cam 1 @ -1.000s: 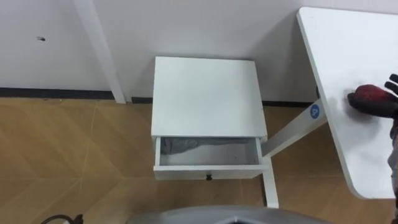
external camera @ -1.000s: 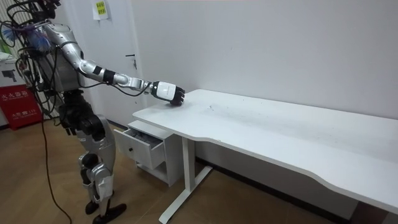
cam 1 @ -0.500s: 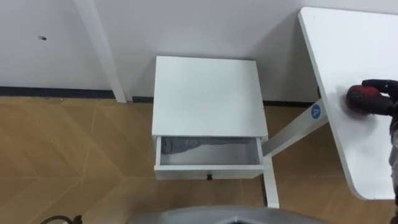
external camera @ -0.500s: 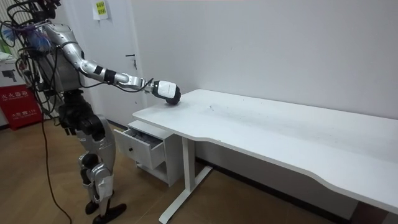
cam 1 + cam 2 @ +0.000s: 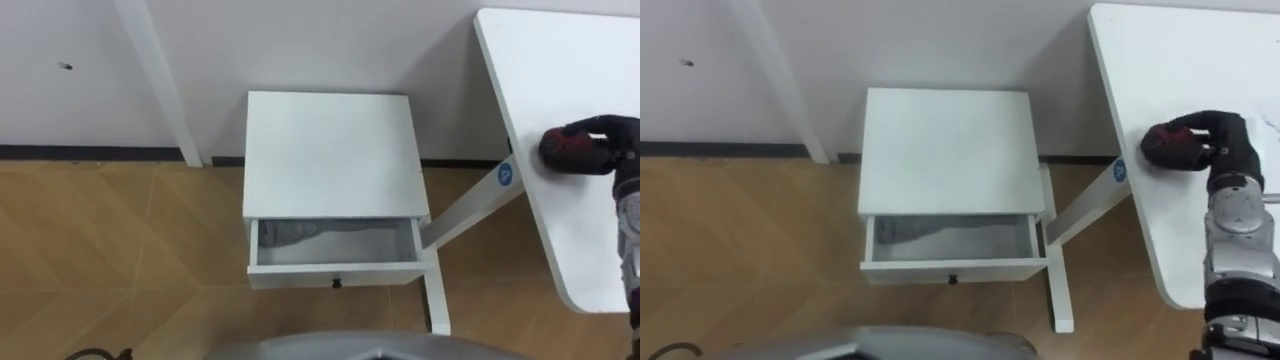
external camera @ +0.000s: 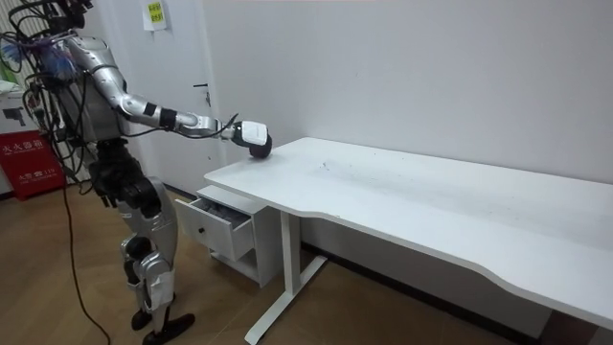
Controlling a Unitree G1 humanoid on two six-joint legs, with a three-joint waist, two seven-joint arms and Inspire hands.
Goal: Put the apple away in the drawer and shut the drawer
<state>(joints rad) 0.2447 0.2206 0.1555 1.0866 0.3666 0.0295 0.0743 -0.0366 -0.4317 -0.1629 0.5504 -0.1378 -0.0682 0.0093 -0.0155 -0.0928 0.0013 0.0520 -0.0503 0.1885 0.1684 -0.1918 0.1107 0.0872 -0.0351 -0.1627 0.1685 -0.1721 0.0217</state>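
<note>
A dark red apple (image 5: 560, 150) is above the white desk near the middle of its left edge, and my right hand (image 5: 606, 134) is shut on it, fingers curled over its top. In the right eye view the apple (image 5: 1165, 148) sits in the same hand (image 5: 1222, 135). The room view shows the right arm stretched out, the hand (image 6: 255, 136) just above the desk's end. Left of the desk stands a small white cabinet (image 5: 330, 150) on the floor. Its drawer (image 5: 335, 276) is pulled open, with something grey in its left part.
I stand in front of the cabinet on a wooden floor. A slanted white desk leg (image 5: 465, 215) runs beside the drawer's right side. A white door frame stands left of the cabinet. A red sign (image 6: 27, 158) stands behind me.
My right hand has curled round the apple and carried it left toward the desk's end, slightly higher in the room view. The drawer is unchanged.
</note>
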